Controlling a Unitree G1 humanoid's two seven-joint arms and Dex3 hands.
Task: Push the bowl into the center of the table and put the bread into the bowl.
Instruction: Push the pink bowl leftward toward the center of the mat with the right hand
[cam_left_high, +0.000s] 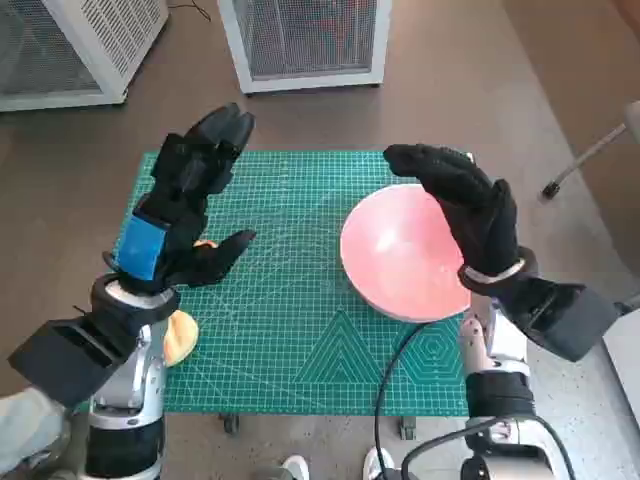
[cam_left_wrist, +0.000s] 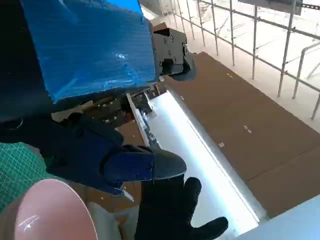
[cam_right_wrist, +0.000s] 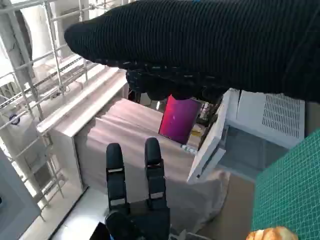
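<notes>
Head view: pink bowl (cam_left_high: 400, 255) sits on the green cutting mat (cam_left_high: 290, 330), right of the table's middle, empty as far as its visible inside shows. The right hand (cam_left_high: 470, 215) in the knit glove hovers over the bowl's right side with fingers spread and nothing in it, covering part of the rim there; whether the glove touches the rim can't be told. The left hand (cam_left_high: 185, 205) with blue tape is raised over the mat's left part, fingers apart, holding nothing. The bread (cam_left_high: 180, 335) lies near the mat's left edge, mostly hidden behind the left forearm; only an orange-tan sliver shows beside the wrist, plus a tiny bit near the thumb, so its shape is unclear. In the left wrist view the taped back of the left hand (cam_left_wrist: 85, 45) fills most of the picture, the bowl (cam_left_wrist: 47, 210) is cut off at the edge, and the gloved right hand (cam_left_wrist: 170, 210) shows only partly. In the right wrist view the glove (cam_right_wrist: 200, 45) blocks the top, the left hand's fingers (cam_right_wrist: 152, 170) stick up in the background, and only a crust corner of the bread (cam_right_wrist: 270, 234) shows at the frame edge next to the mat (cam_right_wrist: 295, 190). White mesh cabinets (cam_left_high: 300, 40) behind the table are cropped.
</notes>
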